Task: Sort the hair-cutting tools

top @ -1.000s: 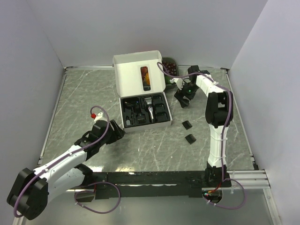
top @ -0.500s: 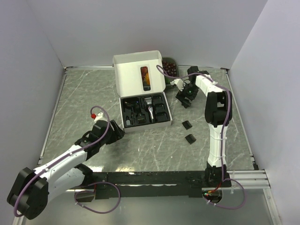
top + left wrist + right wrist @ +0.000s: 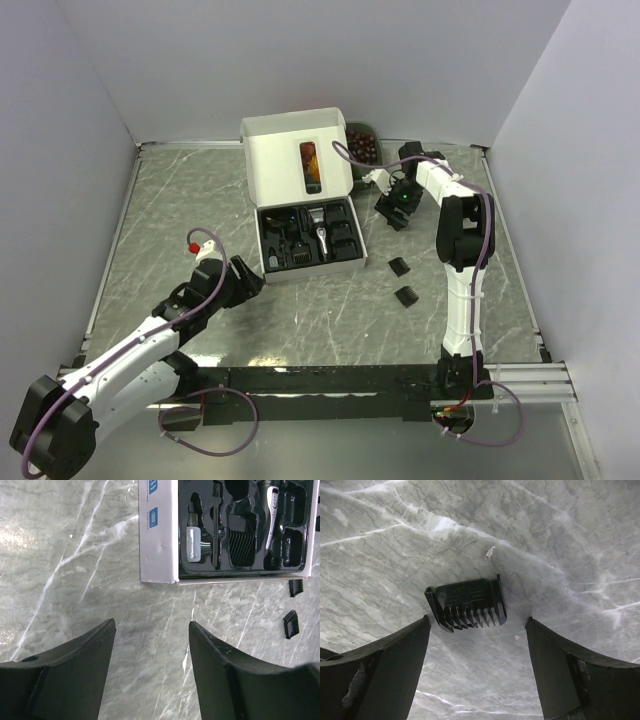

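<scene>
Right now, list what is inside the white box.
Seen in its black insert: a black-and-silver clipper, a comb guard, a small clear bottle, other dark parts. Beneath the insert is hidden.

Matt black plastic comb guard

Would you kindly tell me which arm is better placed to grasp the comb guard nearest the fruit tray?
Right. The right hand hovers open directly over that comb guard, which shows between its fingers. The left hand, also open, sits off the near-left corner of the box, on the other side.
</scene>
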You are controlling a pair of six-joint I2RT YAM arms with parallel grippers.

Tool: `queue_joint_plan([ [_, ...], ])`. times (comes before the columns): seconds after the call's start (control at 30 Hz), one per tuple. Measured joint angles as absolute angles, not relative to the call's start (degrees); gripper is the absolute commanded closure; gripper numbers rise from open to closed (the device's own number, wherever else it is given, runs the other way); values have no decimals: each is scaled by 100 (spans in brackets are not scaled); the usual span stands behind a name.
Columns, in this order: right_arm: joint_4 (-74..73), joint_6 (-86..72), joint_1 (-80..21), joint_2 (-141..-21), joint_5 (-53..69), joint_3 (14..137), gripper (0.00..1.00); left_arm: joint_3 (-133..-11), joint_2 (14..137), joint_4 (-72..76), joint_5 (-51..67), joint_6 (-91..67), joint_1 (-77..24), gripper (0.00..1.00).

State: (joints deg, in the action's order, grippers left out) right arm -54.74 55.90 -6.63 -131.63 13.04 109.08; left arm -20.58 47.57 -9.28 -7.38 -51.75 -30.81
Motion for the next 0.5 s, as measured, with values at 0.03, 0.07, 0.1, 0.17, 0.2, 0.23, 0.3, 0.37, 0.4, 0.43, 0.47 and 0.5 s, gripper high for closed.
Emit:
queue_joint_plan([
  [0.03,-5474,5605,-666,-13163,1306,10908,14,-2058,4757,-939,-738,-5175,-3081,34],
  [0.07,-5474,5623,-670,-13163,1306,10908,14,-2058,4759,-941,-738,-5175,-3081,34],
  [0.1,-5476,5640,-674,-13163,1304,10910,14,-2058,4762,-941,-738,-5175,-3081,34],
  [0.17,-5494,5669,-685,-13163,1299,10930,14,-2058,4766,-941,-738,-5175,-3083,34],
  [0.2,-5507,5673,-692,-13163,1304,10943,14,-2058,4772,-941,-738,-5175,-3083,34],
  [0.23,-5520,5680,-703,-13166,1306,10960,14,-2058,4779,-943,-738,-5175,-3083,34],
  [0.3,-5557,5693,-731,-13179,1315,11043,14,-2058,4788,-945,-738,-5175,-3083,34],
  [0.37,-5581,5693,-753,-13227,1317,11190,14,-2058,4788,-945,-738,-5175,-3083,34],
  [0.4,-5581,5693,-762,-13246,1319,11246,14,-2058,4790,-945,-738,-5175,-3083,34],
  [0.43,-5581,5693,-775,-13266,1319,11299,14,-2058,4799,-945,-738,-5175,-3083,34],
  [0.47,-5586,5693,-784,-13284,1317,11340,14,-2058,4812,-943,-738,-5175,-3083,34],
  [0.5,-5592,5695,-790,-13301,1319,11369,14,-2058,4827,-945,-738,-5175,-3083,34],
])
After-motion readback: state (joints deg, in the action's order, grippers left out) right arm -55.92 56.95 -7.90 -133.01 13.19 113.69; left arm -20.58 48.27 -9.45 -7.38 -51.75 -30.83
